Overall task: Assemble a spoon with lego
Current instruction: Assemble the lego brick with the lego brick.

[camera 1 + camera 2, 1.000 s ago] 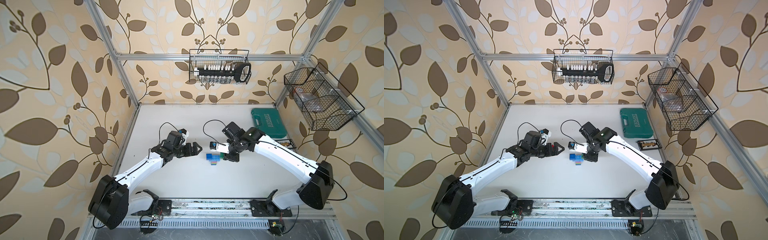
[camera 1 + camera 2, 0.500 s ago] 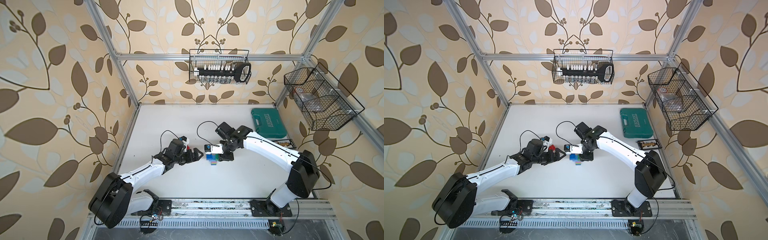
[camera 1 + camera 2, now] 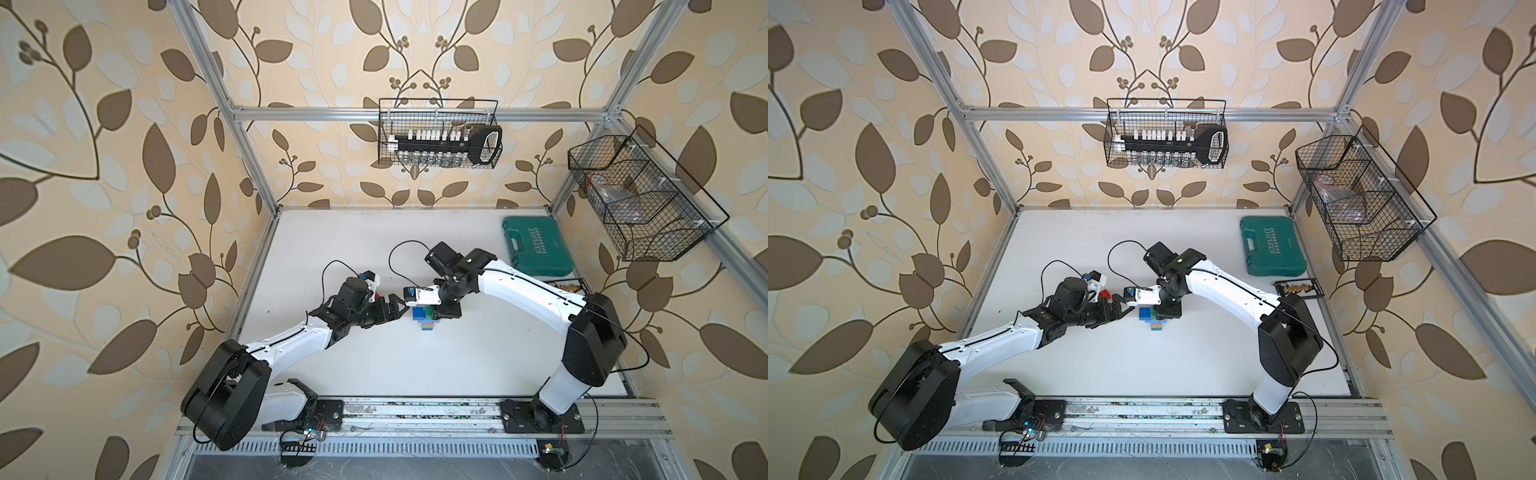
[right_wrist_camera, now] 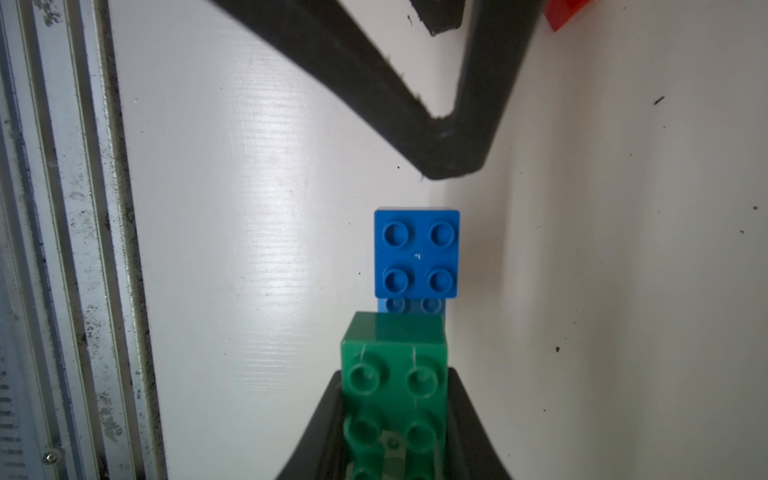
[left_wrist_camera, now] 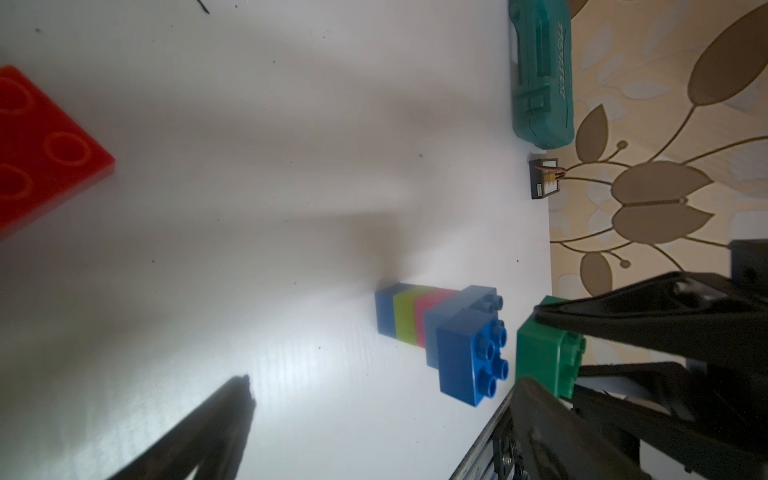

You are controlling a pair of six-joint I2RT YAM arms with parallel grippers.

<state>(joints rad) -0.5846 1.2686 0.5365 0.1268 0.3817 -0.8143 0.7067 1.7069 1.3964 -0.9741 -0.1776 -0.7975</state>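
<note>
Green brick [image 4: 395,357] clenched in right end effector [image 4: 394,386], just beside unfinished spoon [image 5: 436,328] standing mid-table; left end effector [image 3: 395,308] released, empty. Likely fault: unbraced spoon pushed aside, studs missed.

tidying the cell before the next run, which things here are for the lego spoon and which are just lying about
For the job:
brick build
green brick
red brick

Just lying about:
teal case
black tray
back wire basket
side wire basket
</note>
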